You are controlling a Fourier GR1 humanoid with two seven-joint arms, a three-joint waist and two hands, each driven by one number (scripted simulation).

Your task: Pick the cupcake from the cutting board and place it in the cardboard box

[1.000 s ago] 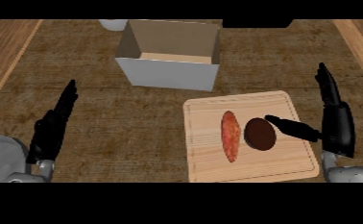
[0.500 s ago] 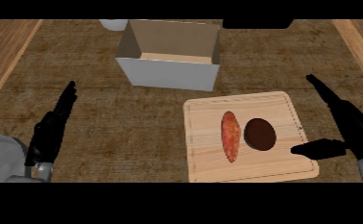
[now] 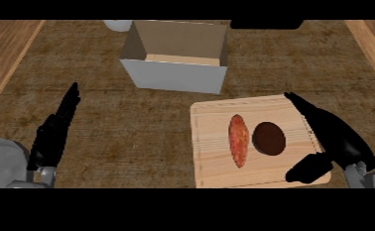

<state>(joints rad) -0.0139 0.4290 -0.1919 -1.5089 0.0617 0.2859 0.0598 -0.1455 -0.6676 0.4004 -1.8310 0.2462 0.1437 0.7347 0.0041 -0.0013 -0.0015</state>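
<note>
The right hand (image 3: 333, 143) is spread wide, holding nothing, over the right edge of the cutting board (image 3: 212, 168); its thumb is at 4 o'clock from the cupcake (image 3: 269, 138). The cupcake lies on the board, not yet grasped, beside a long red food (image 3: 238, 140). The left hand (image 3: 53, 132) rests open at 9 o'clock. The cardboard box (image 3: 176, 56) stands open at 11 o'clock from the cupcake, with bare counter (image 3: 132, 121) between. I judge that all the carrying remains.

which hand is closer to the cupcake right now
Right. The right hand hangs open just beside the cupcake on the cutting board; the left hand rests far across the counter.
</note>
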